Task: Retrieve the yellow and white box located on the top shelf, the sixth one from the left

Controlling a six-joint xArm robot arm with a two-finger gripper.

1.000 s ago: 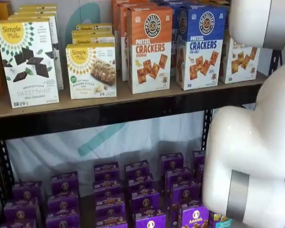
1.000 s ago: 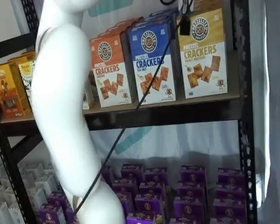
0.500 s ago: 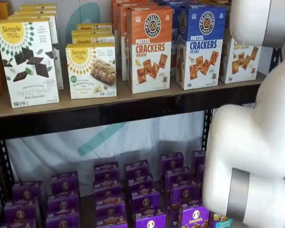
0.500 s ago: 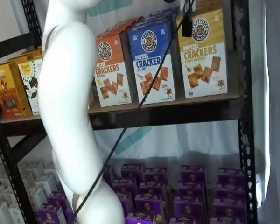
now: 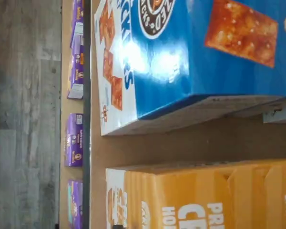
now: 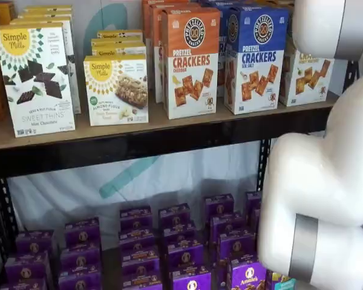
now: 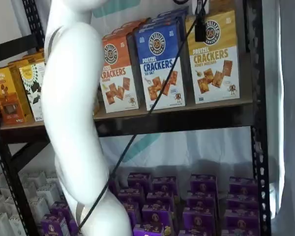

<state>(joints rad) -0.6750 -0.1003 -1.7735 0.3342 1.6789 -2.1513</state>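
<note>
The yellow and white box (image 7: 214, 56) stands upright at the right end of the top shelf (image 7: 187, 119), next to a blue Pretzel Crackers box (image 7: 160, 64). In a shelf view (image 6: 305, 75) the white arm hides its upper part. The wrist view looks down on its yellow top (image 5: 205, 195), with the blue box (image 5: 195, 52) beside it and a strip of shelf board between them. My gripper (image 7: 200, 28) shows as a black piece hanging from the top edge with a cable, in front of the box's upper left corner. A wide gap between fingers can be made out at the wrist view's bottom edge.
An orange Pretzel Crackers box (image 6: 190, 60) and Simple Mills boxes (image 6: 36, 78) stand further left. Purple boxes (image 6: 184, 254) fill the lower shelf. A black upright (image 7: 255, 98) stands just right of the yellow and white box. The white arm (image 7: 71, 113) crosses the left side.
The black gripper piece and cable have moved slightly right, further over the yellow and white box's front. The white arm has shifted a little right. The boxes have not moved.
</note>
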